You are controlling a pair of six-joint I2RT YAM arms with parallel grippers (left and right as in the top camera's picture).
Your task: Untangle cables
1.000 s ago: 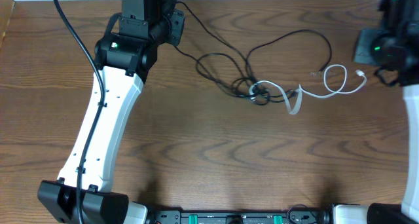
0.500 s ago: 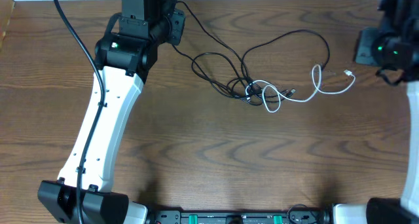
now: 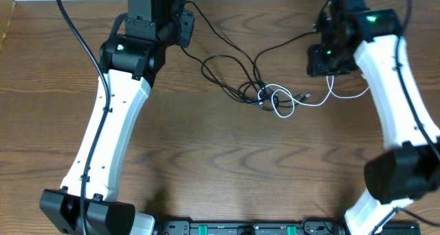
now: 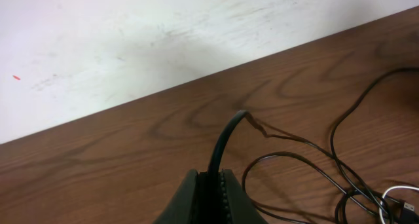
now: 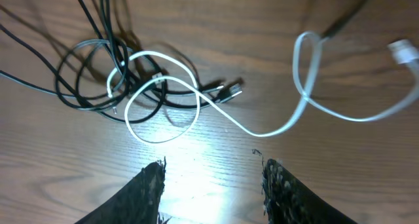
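Note:
The cables lie knotted mid-table: thin black cables (image 3: 237,73) loop around a tangle (image 3: 265,96), and a white cable (image 3: 283,110) runs right from it. At the back of the table my left gripper (image 3: 181,25) is shut on a black cable (image 4: 226,139), which rises from between its closed fingers (image 4: 196,198). My right gripper (image 3: 326,60) hovers over the white cable's right stretch. In the right wrist view this gripper (image 5: 213,178) is open with nothing between its fingers; the white cable (image 5: 262,129) and the black tangle (image 5: 91,80) lie ahead of it.
The white cable's plug (image 5: 402,50) lies to the right, and a small black plug (image 5: 229,90) pokes out of the tangle. A white wall (image 4: 131,40) borders the table's far edge. My left arm (image 3: 113,125) spans the left side of the table.
My right arm has swung in from the right edge to above the white cable, and its jaws have opened. The white cable settled leftward onto the table. My left gripper has stayed put.

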